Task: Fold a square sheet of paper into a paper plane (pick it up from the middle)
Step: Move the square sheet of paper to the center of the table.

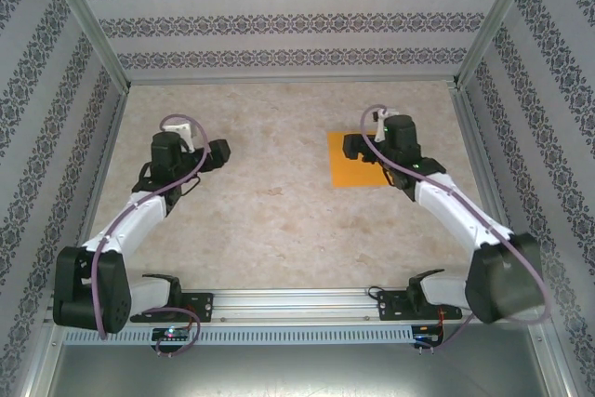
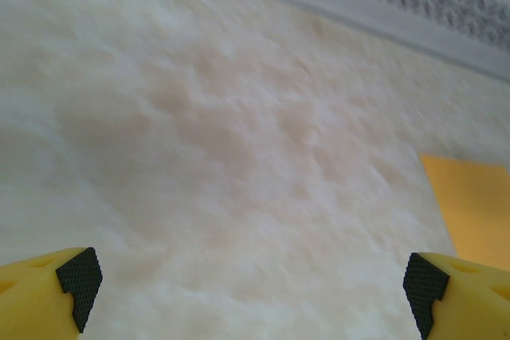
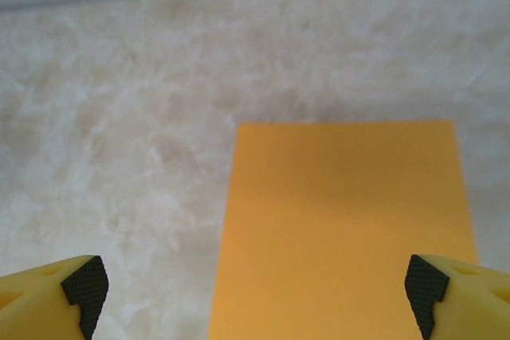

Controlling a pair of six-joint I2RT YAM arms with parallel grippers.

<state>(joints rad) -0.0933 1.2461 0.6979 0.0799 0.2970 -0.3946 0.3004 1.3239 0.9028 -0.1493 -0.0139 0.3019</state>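
The square sheet of paper [image 1: 346, 174] is bright orange and lies flat and unfolded on the right half of the table. My right gripper [image 1: 356, 148] hovers over its far part, open, and the arm hides some of the sheet. In the right wrist view the sheet [image 3: 343, 228] spreads below my right gripper [image 3: 255, 291], mostly toward the right fingertip [image 3: 426, 288], and nothing is between the fingers. My left gripper [image 1: 219, 152] stands open over bare table left of centre. In the left wrist view the left gripper [image 2: 249, 292] is empty, with the sheet's edge [image 2: 474, 212] far to the right.
The marbled beige tabletop [image 1: 279, 202] is boxed in by patterned walls [image 1: 279, 20] at the back and both sides. A metal rail [image 1: 297, 304] carrying the two arm bases runs along the near edge. Open table lies between the two grippers.
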